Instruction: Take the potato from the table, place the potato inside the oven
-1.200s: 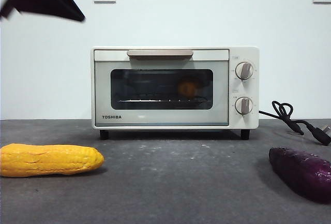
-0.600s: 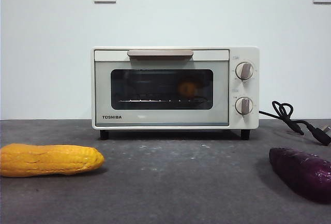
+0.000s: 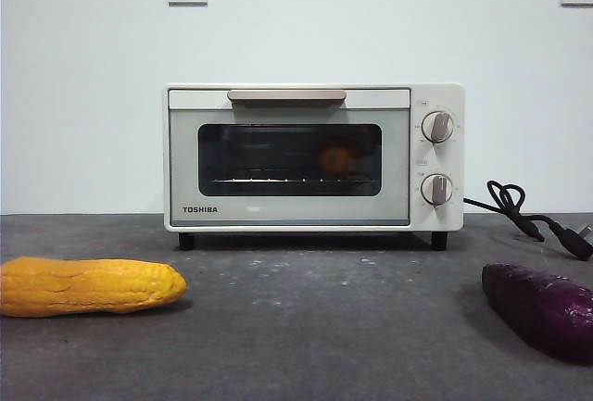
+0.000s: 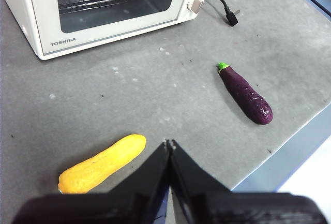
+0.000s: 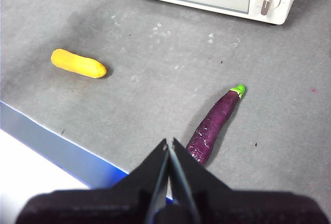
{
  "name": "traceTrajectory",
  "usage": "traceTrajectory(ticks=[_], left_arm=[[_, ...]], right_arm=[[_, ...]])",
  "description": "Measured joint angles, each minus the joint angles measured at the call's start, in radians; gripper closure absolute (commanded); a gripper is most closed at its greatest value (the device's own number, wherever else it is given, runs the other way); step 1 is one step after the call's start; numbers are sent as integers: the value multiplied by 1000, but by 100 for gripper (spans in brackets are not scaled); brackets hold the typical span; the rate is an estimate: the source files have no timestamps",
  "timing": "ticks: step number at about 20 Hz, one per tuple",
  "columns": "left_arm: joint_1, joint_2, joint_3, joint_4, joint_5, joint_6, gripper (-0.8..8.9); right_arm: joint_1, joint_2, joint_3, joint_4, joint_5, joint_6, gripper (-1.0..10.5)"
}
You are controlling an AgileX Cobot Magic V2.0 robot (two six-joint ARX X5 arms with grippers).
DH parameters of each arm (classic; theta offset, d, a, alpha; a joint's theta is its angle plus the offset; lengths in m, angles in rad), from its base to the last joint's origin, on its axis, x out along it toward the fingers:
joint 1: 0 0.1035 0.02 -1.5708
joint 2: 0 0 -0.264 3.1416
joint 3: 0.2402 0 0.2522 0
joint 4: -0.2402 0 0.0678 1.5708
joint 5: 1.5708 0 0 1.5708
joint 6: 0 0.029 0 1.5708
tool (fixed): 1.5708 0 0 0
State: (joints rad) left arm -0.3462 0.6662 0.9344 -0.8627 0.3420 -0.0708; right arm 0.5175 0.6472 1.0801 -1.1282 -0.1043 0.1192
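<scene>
Since the earlier front frame, a dark arm has been withdrawn from the upper corner. Both the left gripper and right gripper are held high with jaws closed, empty. Inside the oven, behind its shut door, the potato is seen on the rack; neither arm is judged nearer.

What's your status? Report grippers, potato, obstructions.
Left gripper and right gripper shut, empty, high over table. Potato inside oven, door closed. Nothing in the way.
</scene>
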Motion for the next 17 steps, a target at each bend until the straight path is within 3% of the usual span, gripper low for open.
traceTrajectory(ticks=[9, 11, 14, 17], left_arm=[[0, 6, 0, 0, -1, 3, 818], [-3, 6, 0, 21, -50, 42, 818], [29, -47, -3, 217, -251, 164, 818], [136, -194, -82, 441, -263, 254, 818]], right_arm=[[0, 0, 0, 0, 0, 0, 946], [0, 0, 0, 0, 0, 0, 946], [0, 1, 0, 0, 0, 0, 946], [0, 1, 0, 0, 0, 0, 946]])
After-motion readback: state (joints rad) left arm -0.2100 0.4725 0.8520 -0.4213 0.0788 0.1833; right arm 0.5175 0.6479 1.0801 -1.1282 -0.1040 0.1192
